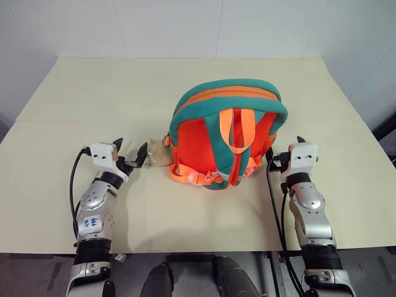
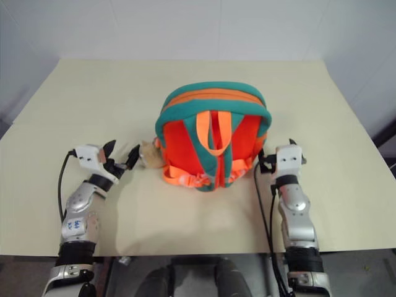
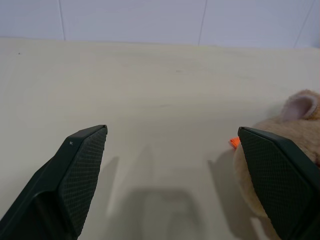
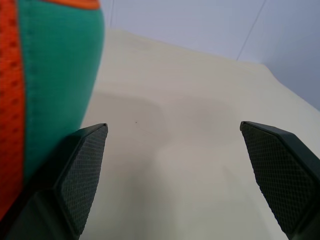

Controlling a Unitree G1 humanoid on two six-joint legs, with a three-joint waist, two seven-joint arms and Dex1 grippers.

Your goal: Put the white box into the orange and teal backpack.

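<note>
We see the orange and teal backpack [image 1: 228, 133] standing near the middle of the cream bench [image 1: 86, 93], its strap side turned toward us, teal straps and an orange webbing loop [image 1: 238, 131] hanging down its orange-red back. Orange buckled webbing lies at its base on the bench. A tan plush cat charm [image 1: 159, 151] rests on the bench just beside the backpack's lower left corner.

Our left pincer [image 1: 132, 152] hovers to the left of the backpack with its two black fingers spread wide and nothing between them; in the left wrist view its inner finger [image 3: 280, 182] sits right in front of the plush charm [image 3: 300, 107], so the charm lies between this pincer and the bag. Our right pincer [image 4: 175, 175] is also spread wide and empty, just beside the backpack's right edge; in the right wrist view its inner finger [image 4: 80, 175] stands close to the teal trim [image 4: 57, 75], and we cannot tell whether it touches.

White tiled walls [image 1: 185, 25] rise behind the bench.
</note>
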